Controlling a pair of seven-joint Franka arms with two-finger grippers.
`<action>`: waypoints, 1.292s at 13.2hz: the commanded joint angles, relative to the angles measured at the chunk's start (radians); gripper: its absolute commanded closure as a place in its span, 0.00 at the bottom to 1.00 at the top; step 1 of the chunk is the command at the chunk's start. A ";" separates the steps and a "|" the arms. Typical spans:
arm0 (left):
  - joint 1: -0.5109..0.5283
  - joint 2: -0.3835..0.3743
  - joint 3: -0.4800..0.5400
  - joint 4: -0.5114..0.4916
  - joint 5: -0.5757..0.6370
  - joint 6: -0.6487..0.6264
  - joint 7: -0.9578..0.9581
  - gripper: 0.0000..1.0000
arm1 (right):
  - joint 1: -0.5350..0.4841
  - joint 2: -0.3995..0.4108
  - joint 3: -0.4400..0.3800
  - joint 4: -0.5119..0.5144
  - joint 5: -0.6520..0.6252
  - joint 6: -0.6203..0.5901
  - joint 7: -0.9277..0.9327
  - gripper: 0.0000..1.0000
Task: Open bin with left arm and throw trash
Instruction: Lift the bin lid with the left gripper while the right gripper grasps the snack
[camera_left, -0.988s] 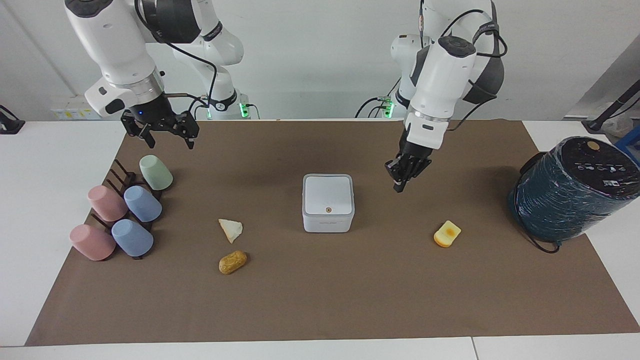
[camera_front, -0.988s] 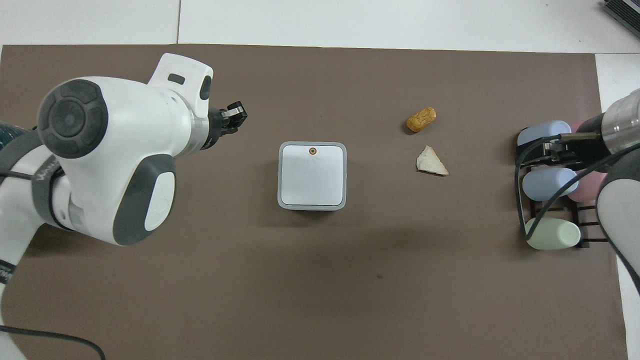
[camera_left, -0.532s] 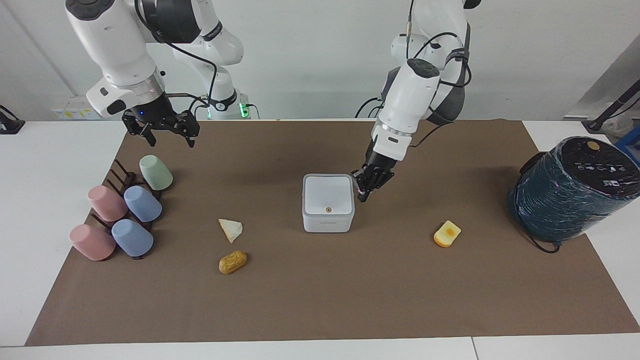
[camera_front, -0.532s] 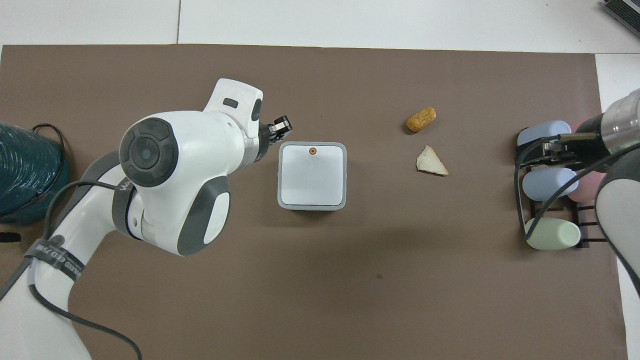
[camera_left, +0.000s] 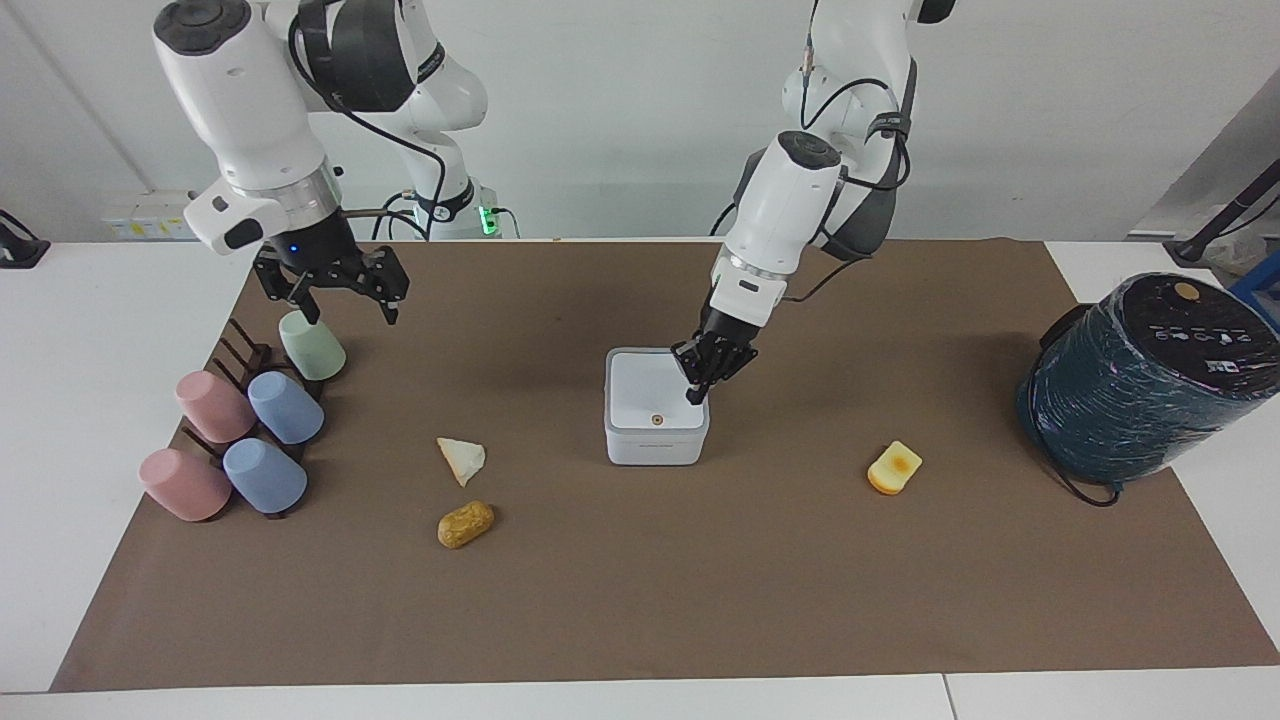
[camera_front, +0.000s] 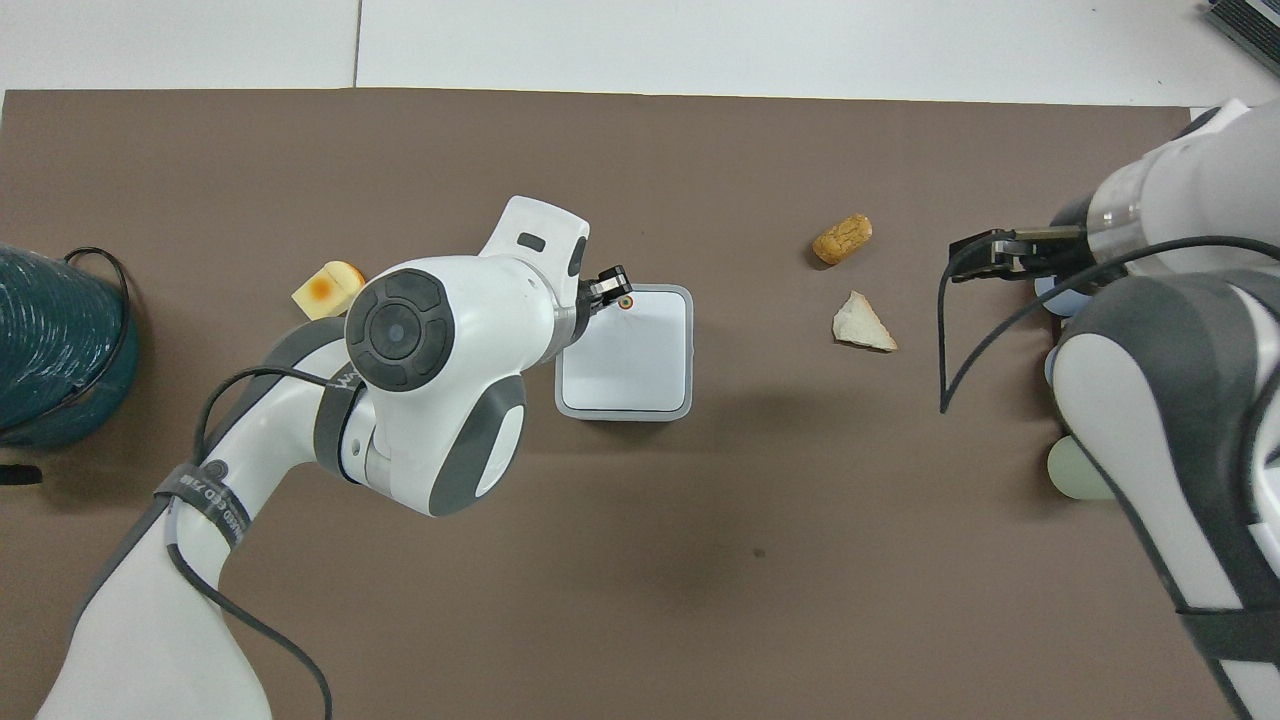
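The left gripper (camera_left: 695, 393) is hanging over the bin (camera_left: 656, 406), shut tight and holding nothing. Its tip is pointing down at the lid, close to the small brown dot (camera_left: 656, 420), which is sitting at the lid's edge farthest from the robots. I think it is getting ready to press that dot. The bin is in the middle of the mat, white, square and smooth, with round corners and its lid down.

The right gripper (camera_left: 340, 285) is moving wide open near the cups.

Farther out, the trash is lying on the mat: a pale wedge (camera_left: 461, 460), a brown bumpy lump (camera_left: 465, 524) and a yellow toast (camera_left: 894, 467).
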 joint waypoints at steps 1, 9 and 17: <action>-0.038 -0.004 0.017 -0.039 -0.022 0.023 -0.002 1.00 | 0.031 0.085 0.003 0.010 -0.012 0.106 0.063 0.00; -0.058 0.027 0.019 -0.071 -0.020 0.026 0.004 1.00 | 0.071 0.293 0.002 0.016 -0.097 0.366 0.232 0.00; 0.058 0.026 0.025 0.203 -0.010 -0.357 0.039 1.00 | 0.059 0.456 0.002 0.033 -0.238 0.535 0.421 0.00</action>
